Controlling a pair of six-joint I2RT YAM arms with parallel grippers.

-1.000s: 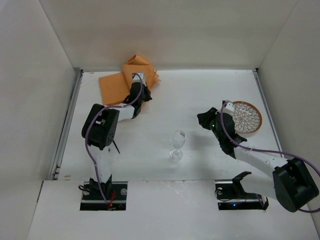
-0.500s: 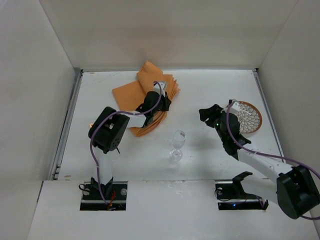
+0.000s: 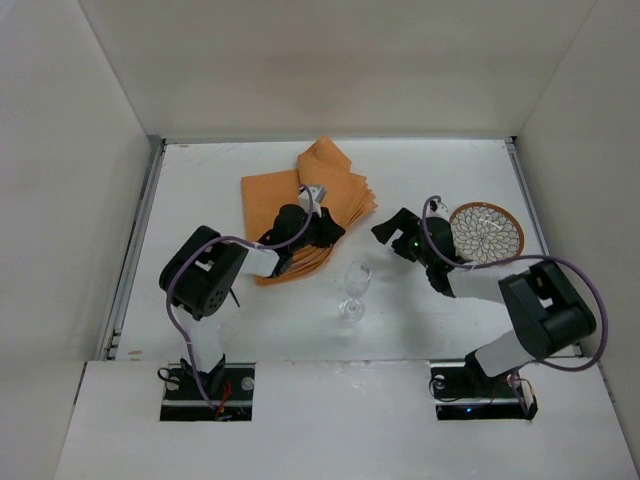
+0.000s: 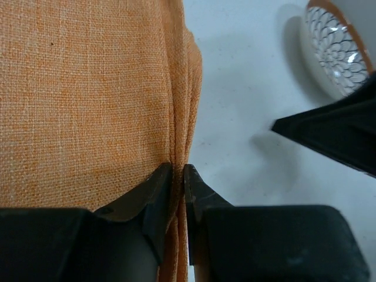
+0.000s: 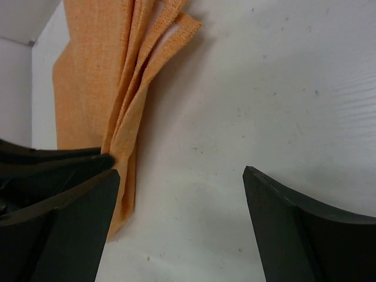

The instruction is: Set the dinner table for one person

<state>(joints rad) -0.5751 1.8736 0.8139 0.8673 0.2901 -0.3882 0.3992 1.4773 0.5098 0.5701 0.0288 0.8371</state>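
Note:
An orange folded cloth mat [image 3: 300, 195] lies bunched on the white dinner table [image 3: 420, 170], left of centre. My left gripper [image 3: 325, 232] pinches the mat's right edge [image 4: 179, 135], its jaws shut on the folds [image 4: 178, 170]. A clear wine glass [image 3: 355, 290] stands upright near the front centre. A round patterned plate [image 3: 487, 235] with an orange rim lies at the right. My right gripper [image 3: 385, 232] is open just right of the mat, between the mat and the plate. In the right wrist view the fingers [image 5: 70, 217] stand wide apart over bare table [image 5: 188, 194], the mat's edge [image 5: 126, 117] beside the left one.
Metal rails [image 3: 135, 250] run along both side edges of the table, with white walls behind and to the sides. The two arm bases [image 3: 205, 385] sit at the near edge. The plate [image 4: 338, 50] shows in the left wrist view too.
My left gripper has dragged the mat from the back left toward the table's centre. The right gripper has left the plate, swung left toward the mat, and opened wide.

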